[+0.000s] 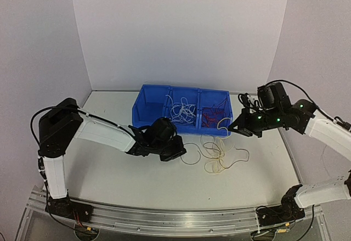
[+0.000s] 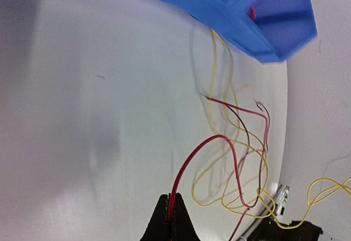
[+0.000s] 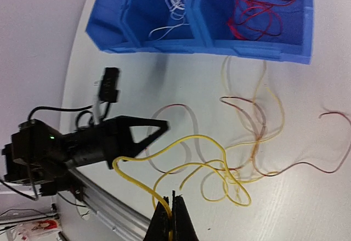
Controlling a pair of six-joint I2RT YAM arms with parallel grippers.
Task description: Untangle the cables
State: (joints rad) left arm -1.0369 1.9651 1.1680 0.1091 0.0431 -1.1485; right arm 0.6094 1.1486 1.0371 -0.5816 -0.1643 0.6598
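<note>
A loose tangle of yellow and dark red cables (image 1: 219,156) lies on the table in front of the blue bin (image 1: 148,117). My left gripper (image 1: 181,152) is low over the table, left of the tangle, shut on a red cable (image 2: 189,161) that arcs into the tangle (image 2: 241,158). My right gripper (image 1: 233,128) hovers by the bin's front right corner, shut on a yellow cable (image 3: 164,153) that loops down to the tangle (image 3: 247,153). The left gripper also shows in the right wrist view (image 3: 148,131). White cables (image 1: 182,112) and red cables (image 1: 213,117) lie in the bin.
The bin has three compartments; the left one (image 1: 151,104) shows no cables. Its front wall shows in the wrist views (image 2: 241,27) (image 3: 164,46). The aluminium rail (image 1: 181,219) runs along the near table edge. White walls enclose the table.
</note>
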